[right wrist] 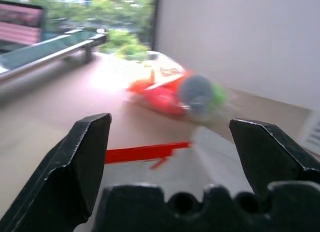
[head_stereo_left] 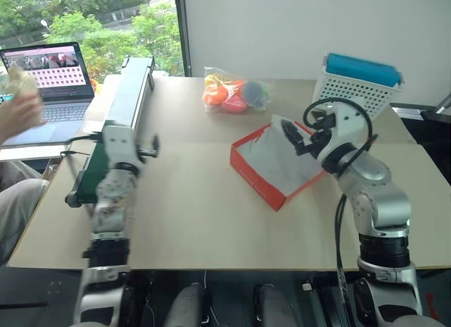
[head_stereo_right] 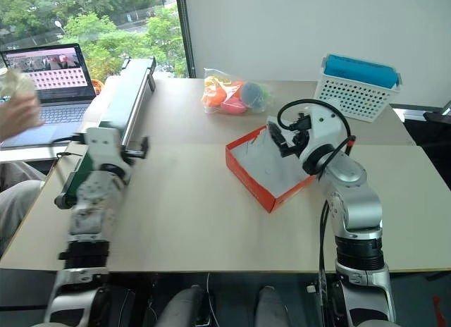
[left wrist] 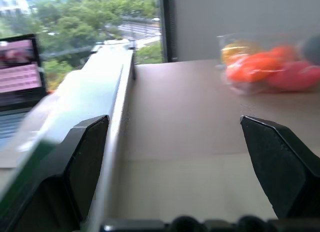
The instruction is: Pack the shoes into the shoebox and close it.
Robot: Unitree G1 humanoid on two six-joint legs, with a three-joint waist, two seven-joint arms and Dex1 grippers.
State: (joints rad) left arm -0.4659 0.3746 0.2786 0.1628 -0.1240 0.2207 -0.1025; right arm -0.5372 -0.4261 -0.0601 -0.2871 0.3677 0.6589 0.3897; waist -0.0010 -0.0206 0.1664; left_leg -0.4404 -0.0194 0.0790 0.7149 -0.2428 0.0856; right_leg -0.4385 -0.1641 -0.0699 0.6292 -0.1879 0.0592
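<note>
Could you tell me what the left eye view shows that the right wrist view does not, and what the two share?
Left eye view alone: the person's hand holding something pale and the left gripper.

Right wrist view alone: a close look between the right gripper fingers, wide open and empty.

Both: the open shoebox, the bag of toys, the laptop, the white basket and the table.

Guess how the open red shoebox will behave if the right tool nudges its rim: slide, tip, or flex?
The shoebox is flat and low, so it probably slides on the smooth table rather than tipping. It looks empty, so likely light. Its thin cardboard walls may flex if pushed at the rim.
</note>
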